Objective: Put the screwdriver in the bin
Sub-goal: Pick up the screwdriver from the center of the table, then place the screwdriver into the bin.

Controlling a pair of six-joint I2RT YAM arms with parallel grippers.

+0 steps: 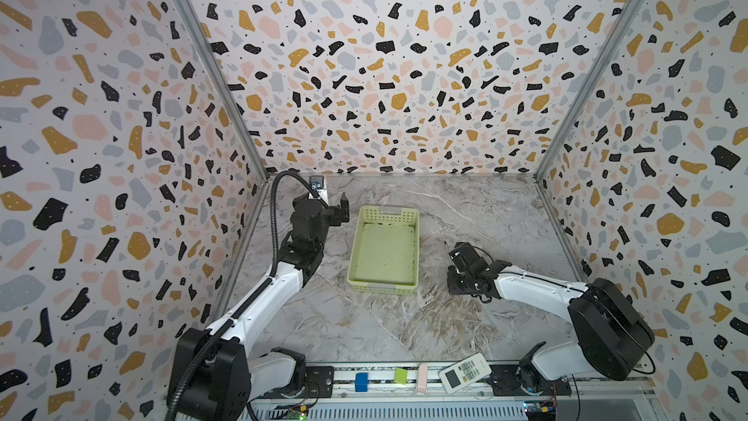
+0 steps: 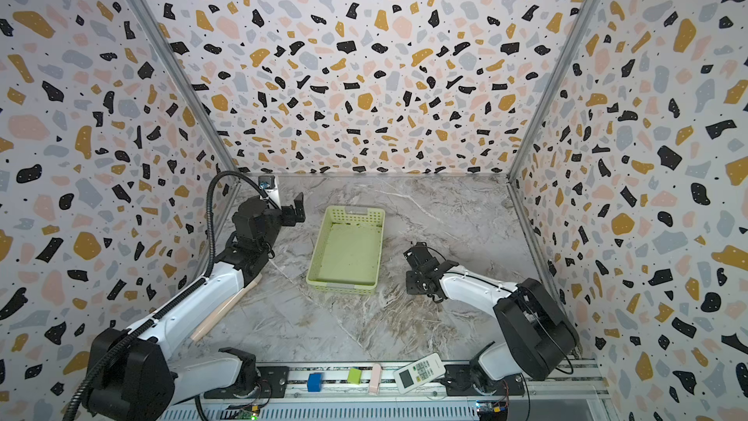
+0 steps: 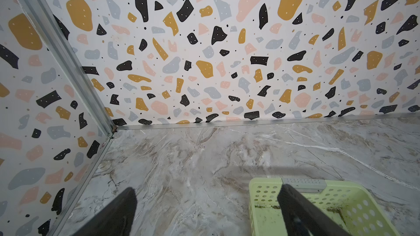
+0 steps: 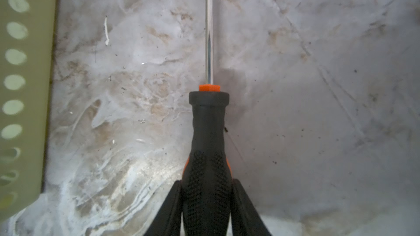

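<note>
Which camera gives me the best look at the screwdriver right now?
The right wrist view: the screwdriver fills the frame, its black handle clamped in the right end effector, its shaft lying over the marble. In both top views only the thin shaft tip pokes out beyond the arm. The left wrist view misses it.

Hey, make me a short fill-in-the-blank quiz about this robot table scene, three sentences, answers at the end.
1. The right pincer is shut on the black handle of the slim ____.
2. The shallow pale yellow-green perforated plastic bin holds ____.
3. The left pincer hangs over the marble tabletop with its jaws ____.

Missing words: screwdriver; nothing; open
</note>
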